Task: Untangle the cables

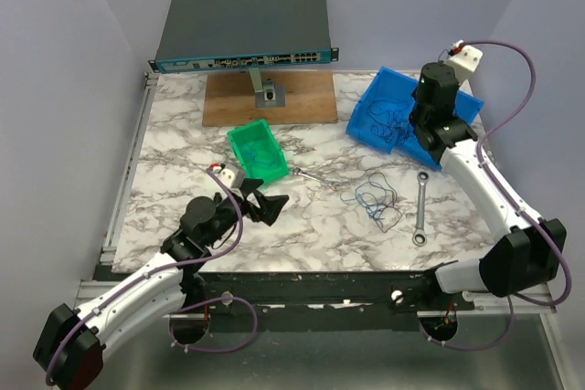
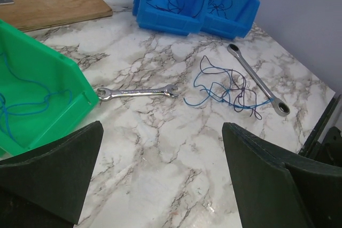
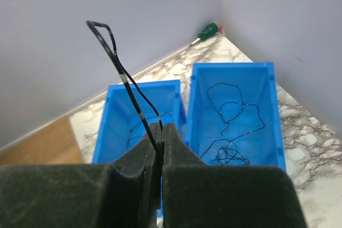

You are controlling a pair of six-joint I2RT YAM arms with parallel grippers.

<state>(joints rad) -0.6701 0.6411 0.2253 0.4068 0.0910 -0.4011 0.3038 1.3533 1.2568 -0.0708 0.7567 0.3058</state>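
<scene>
A tangle of thin blue and dark cables [image 1: 377,199] lies on the marble table, also in the left wrist view [image 2: 227,88]. My right gripper [image 3: 162,132] is shut on a black cable [image 3: 120,62] that loops up from its fingers, above two blue bins [image 3: 235,116]; both bins hold dark cables [image 3: 230,126]. In the top view the right gripper [image 1: 430,121] hovers over the blue bins [image 1: 384,116]. My left gripper [image 1: 265,203] is open and empty, well above the table beside the green bin [image 1: 259,151], which holds a blue cable [image 2: 32,102].
A small silver wrench [image 2: 137,93] lies between the green bin and the tangle. A longer ratchet wrench [image 1: 421,207] lies right of the tangle. A wooden board [image 1: 270,98] and a network switch [image 1: 245,29] stand at the back.
</scene>
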